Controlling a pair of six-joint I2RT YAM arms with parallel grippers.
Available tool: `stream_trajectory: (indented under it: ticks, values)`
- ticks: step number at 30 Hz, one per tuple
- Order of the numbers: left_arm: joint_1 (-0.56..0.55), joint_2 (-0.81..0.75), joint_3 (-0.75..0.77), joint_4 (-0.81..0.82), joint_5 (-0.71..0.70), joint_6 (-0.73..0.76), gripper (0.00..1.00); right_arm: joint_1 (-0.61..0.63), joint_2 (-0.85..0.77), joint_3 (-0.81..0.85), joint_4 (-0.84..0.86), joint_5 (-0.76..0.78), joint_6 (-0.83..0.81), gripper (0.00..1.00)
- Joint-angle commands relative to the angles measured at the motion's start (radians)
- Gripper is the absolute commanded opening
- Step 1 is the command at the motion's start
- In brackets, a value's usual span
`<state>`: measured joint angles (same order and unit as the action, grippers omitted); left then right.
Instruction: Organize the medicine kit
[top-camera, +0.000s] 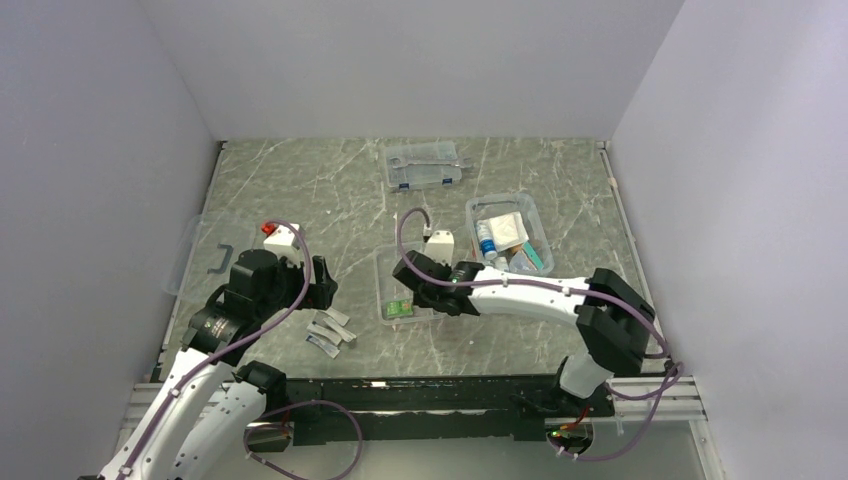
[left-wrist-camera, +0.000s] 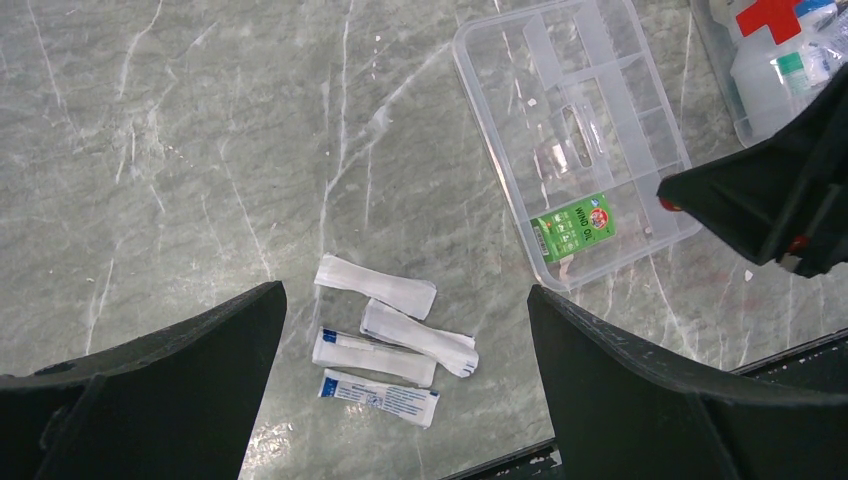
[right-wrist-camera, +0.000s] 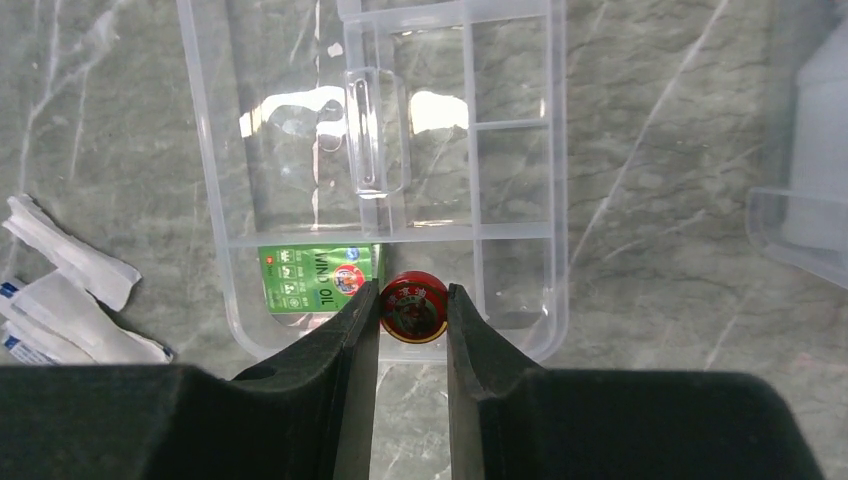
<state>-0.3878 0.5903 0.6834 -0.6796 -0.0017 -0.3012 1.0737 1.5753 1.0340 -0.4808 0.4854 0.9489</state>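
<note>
The right gripper (right-wrist-camera: 413, 300) is narrowed onto a small round red-topped tin (right-wrist-camera: 412, 314), one finger on each side. The tin sits over a compartment at the near end of the clear divided tray (right-wrist-camera: 300, 130), just beside a green Wind Oil box (right-wrist-camera: 318, 280) lying in the same compartment. Whether the tin touches the tray floor cannot be told.

The tray lies about mid-table, toward the near edge. The clear medicine box (top-camera: 527, 206), holding a bottle and packets, stands to the tray's right, toward the table's right edge. Its black-handled clear lid (top-camera: 205, 258) lies at the left edge.

The left gripper (top-camera: 325, 282) has its fingers spread wide and holds nothing. It hangs over four white packets (left-wrist-camera: 390, 340), which lie close together on the marble table (left-wrist-camera: 150, 150) near its front edge, left of the tray.
</note>
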Motion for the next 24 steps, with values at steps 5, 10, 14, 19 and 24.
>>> stream_trajectory:
  ticks: [5,10,14,19,24]
  values:
    - [-0.005,-0.01,0.034,0.008,-0.007,0.003,0.99,0.023,0.092,0.05,0.054,-0.04,-0.012,0.1]
    - [-0.004,-0.008,0.034,0.009,-0.007,0.004,0.99,0.029,0.126,0.05,0.055,-0.048,-0.009,0.1]
    - [-0.005,-0.006,0.036,0.009,-0.007,0.005,0.99,0.035,0.144,0.048,0.031,-0.03,0.01,0.1]
    - [-0.005,-0.004,0.034,0.01,-0.008,0.004,0.99,0.038,0.14,0.03,0.026,-0.02,0.027,0.1]
    - [-0.005,-0.004,0.035,0.009,-0.007,0.005,0.99,0.038,0.14,0.028,0.012,-0.01,0.038,0.13]
